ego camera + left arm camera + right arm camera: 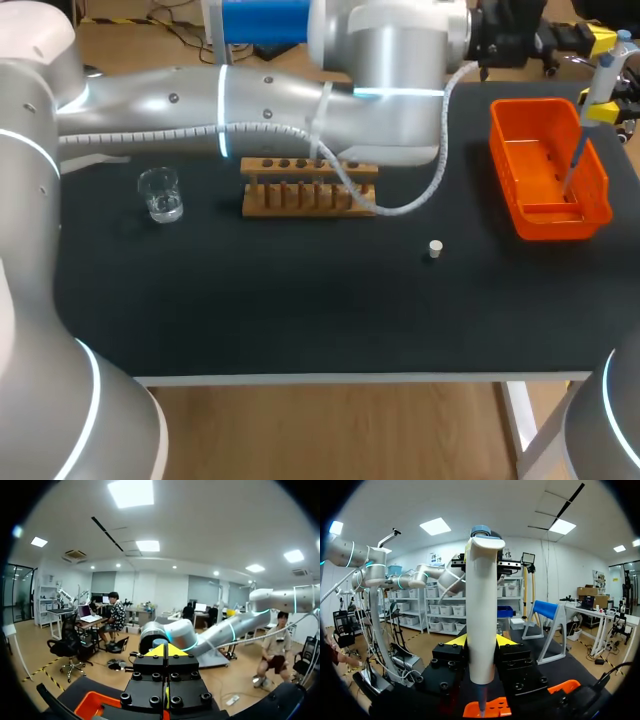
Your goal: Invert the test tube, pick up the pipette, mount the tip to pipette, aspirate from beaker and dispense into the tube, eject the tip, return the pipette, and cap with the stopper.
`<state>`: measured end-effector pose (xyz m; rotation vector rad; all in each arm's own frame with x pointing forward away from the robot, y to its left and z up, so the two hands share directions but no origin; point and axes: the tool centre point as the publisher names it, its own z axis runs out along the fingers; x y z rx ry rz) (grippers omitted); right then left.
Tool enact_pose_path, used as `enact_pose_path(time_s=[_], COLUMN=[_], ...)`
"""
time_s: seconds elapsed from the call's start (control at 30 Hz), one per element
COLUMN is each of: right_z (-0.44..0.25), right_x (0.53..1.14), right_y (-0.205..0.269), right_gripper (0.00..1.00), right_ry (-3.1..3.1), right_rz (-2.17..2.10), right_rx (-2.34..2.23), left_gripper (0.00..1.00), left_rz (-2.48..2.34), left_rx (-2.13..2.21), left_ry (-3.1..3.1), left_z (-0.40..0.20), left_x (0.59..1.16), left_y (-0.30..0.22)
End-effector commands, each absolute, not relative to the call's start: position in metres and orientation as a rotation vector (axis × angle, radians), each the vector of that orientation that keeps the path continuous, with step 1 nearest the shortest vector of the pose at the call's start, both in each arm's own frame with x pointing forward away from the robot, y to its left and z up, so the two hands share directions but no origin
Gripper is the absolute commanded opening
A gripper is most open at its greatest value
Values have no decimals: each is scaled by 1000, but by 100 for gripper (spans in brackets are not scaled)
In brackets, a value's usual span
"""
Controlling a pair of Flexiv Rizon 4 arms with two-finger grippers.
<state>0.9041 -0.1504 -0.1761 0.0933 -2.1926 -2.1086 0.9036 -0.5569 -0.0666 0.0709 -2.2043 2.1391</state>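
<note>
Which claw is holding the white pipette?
The right claw: it squeezes the pipette over the orange bin. The left claw is shut on nothing.

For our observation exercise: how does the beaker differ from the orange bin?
The beaker is clear glass; the orange bin is opaque. The beaker is small and round; the bin is far larger and rectangular. The beaker stands left of the rack; the bin stands at the right, under the pipette. Both sit upright, open-topped, on the table.
</note>
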Motion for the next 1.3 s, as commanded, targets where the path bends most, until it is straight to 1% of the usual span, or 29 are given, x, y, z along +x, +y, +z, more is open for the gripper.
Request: enact_pose_path(time_s=[0.03,1.3], right_z=[-176,-176], right_x=[905,905], right_y=[-152,-152], right_gripper=[0,0], right_ry=[-2192,-2192], right_rz=[-2104,-2104], right_rx=[99,99], left_gripper=[0,0], left_rz=[2164,2083], left_rx=[85,133], left_ry=[-2194,-2258], left_z=[-71,-92], left_x=[902,904], left_y=[-563,-563])
